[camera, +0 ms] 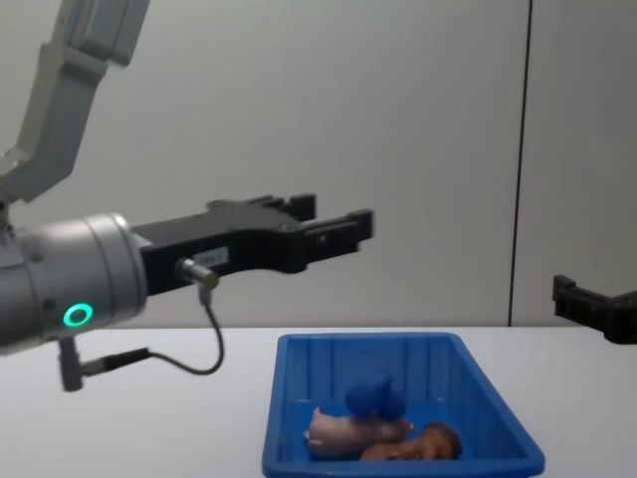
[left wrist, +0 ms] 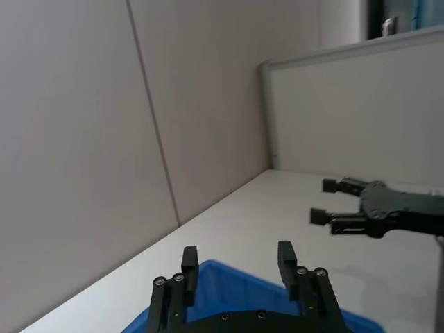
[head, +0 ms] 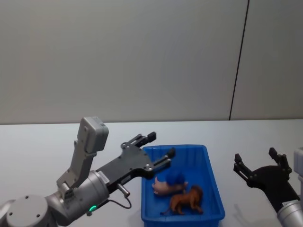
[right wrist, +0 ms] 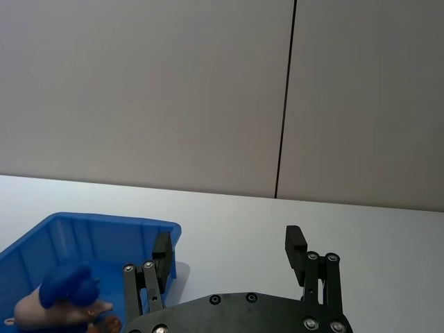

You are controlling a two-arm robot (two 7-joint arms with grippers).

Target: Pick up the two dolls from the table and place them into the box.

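The blue box (head: 211, 171) stands on the white table before me. Inside it lie a pale pink pig doll (head: 161, 187), a rounded blue doll (head: 176, 178) resting against the pig, and a brown animal doll (head: 187, 201) nearer the front wall. My left gripper (head: 161, 144) hovers open and empty above the box's back left corner. In the chest view this gripper (camera: 336, 216) hangs well above the rim. Off to the right of the box, my right gripper (head: 255, 156) is held open over the table with nothing in it.
A white table (head: 42, 142) spreads to both sides of the box and ends at a grey partition wall (head: 142, 56) close behind. A thin cable (camera: 204, 349) loops under my left forearm.
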